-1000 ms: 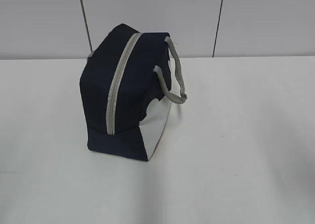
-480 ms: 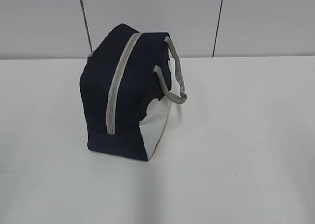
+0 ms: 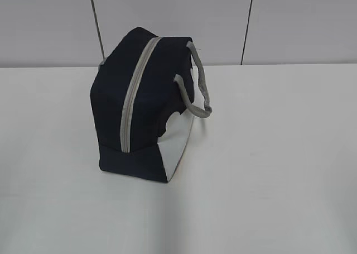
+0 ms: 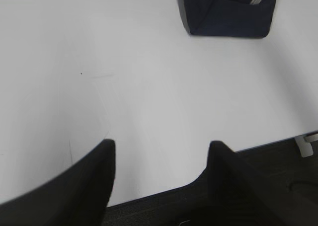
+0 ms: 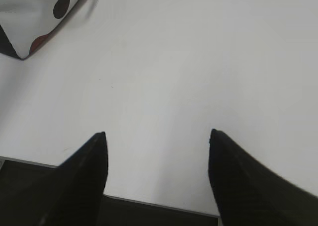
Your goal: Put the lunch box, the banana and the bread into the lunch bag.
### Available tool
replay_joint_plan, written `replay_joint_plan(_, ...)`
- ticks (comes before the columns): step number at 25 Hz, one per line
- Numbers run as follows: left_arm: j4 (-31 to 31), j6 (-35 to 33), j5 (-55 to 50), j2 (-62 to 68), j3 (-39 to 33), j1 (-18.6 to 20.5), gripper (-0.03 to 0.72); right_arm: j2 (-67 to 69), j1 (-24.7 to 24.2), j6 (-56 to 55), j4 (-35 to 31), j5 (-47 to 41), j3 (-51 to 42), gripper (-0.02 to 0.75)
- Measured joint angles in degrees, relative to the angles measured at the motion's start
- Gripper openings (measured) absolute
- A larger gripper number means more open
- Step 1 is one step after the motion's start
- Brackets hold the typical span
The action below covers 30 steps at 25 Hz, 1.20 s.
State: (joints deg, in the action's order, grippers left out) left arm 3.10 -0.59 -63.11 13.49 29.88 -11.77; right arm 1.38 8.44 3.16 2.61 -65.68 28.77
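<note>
I see the lunch bag (image 3: 146, 106) standing on the white table (image 3: 268, 170), left of centre in the exterior view; its grey zipper (image 3: 134, 95) runs over the top and down the near end and looks closed along the whole visible length; one grey handle hangs over the right side, above the white side panel (image 3: 178, 142); no arm shows in the exterior view.

Left gripper (image 4: 161, 146): both dark fingers (image 4: 74, 186) stand well apart, a wide gap with bare table between them; it holds nothing and touches nothing; it hangs over the near table edge, with a navy corner of the bag at the top right of the left wrist view, well apart from the fingertips.

Right gripper (image 5: 156, 136): fingers (image 5: 238, 181) spread wide, nothing between them but table; not gripping, not touching anything; it sits over the near edge too; the bag's white panel corner, with a dark round spot and a reddish patch, shows at the top left of the right wrist view, well away from the tips.

I cannot see the lunch box, the banana or the bread in any of the 3 views; I cannot tell what the closed bag contains.
</note>
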Motion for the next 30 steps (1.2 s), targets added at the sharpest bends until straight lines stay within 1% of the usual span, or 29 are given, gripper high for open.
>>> replay_joint_plan(4,0.0,0.0,0.0,0.0,0.0,0.0,0.414,-1.86,-0.91,-0.04,0.0,0.14,0.0,0.471)
replay_joint_plan(7,0.0,0.0,0.0,0.0,0.0,0.0,0.414,-2.26,-3.02,-0.13,0.0,0.14,0.0,0.47)
replay_joint_plan(15,0.0,0.0,0.0,0.0,0.0,0.0,0.393,-2.49,-6.64,-0.13,0.0,0.14,0.0,0.47)
replay_joint_plan(24,0.0,0.0,0.0,0.0,0.0,0.0,0.39,-2.49,-6.76,-0.13,0.0,0.14,0.0,0.465)
replay_joint_plan(30,0.0,0.0,0.0,0.0,0.0,0.0,0.357,-2.49,-6.76,-0.13,0.0,0.14,0.0,0.464)
